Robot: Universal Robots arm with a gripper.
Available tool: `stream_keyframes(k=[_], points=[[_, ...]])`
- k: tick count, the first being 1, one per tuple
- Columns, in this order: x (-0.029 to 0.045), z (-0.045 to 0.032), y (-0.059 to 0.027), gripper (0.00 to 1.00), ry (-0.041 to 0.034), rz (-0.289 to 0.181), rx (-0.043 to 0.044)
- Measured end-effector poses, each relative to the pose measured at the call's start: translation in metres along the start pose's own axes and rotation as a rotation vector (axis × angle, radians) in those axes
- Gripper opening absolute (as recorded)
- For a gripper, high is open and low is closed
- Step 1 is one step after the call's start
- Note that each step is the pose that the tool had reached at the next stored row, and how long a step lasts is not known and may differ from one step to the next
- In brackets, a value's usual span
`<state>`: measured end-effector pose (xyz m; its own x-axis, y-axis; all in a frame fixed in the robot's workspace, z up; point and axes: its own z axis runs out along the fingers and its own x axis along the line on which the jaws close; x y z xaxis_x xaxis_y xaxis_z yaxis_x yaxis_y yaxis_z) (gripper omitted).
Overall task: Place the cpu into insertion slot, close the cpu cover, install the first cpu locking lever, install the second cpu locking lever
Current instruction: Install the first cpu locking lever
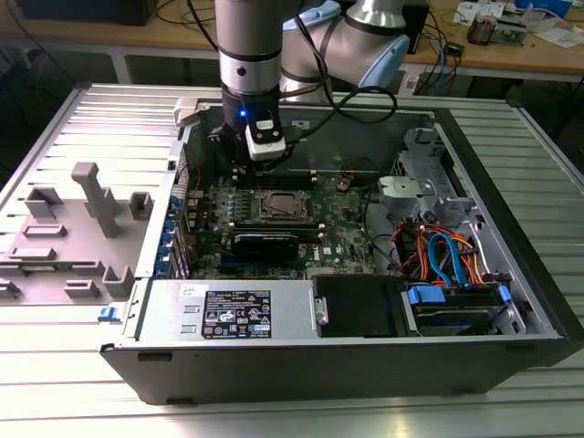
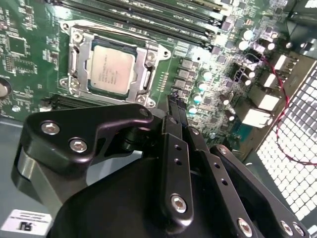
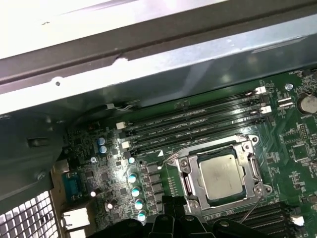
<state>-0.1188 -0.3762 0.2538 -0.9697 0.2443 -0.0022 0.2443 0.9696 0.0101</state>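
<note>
The insertion slot [image 1: 281, 206] sits mid-board in the open computer case. The silvery cpu [image 2: 112, 69] [image 3: 222, 175] lies flat in it. The cpu cover [image 2: 81, 55] [image 3: 185, 173] is down around the chip like a frame. A thin wire locking lever [image 3: 205, 147] runs along one side of the socket, and another [image 3: 251, 210] angles out at a corner; whether either is latched I cannot tell. My gripper [image 1: 245, 170] [image 2: 176, 110] [image 3: 173, 210] hovers above the board beside the socket, toward the exterior view's left and back. It is shut with nothing between its fingers.
Long black memory slots [image 3: 198, 121] run beside the socket. A black card [image 1: 265, 242] lies in front of it. The case wall [image 1: 187, 155] is close on the exterior view's left. Drive bays and coloured cables [image 1: 447, 260] fill the right. A grey fixture [image 1: 87, 196] stands outside the case.
</note>
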Motion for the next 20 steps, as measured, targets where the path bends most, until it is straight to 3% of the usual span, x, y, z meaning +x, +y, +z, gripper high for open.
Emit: stream_keyframes(k=[1, 3, 8, 16, 20], points=[[0.0038, 0.0006, -0.0010, 0.11, -0.0084, 0.000, -0.0021], [0.0045, 0.0007, -0.0011, 0.11, -0.0162, -0.005, -0.0041], [0.0061, 0.0007, -0.0015, 0.11, -0.0165, -0.048, -0.0048], [0.0065, 0.0007, -0.0017, 0.11, -0.0148, -0.181, -0.0062], [0.0109, 0.0007, -0.0028, 0.11, -0.0148, -0.201, -0.0065]])
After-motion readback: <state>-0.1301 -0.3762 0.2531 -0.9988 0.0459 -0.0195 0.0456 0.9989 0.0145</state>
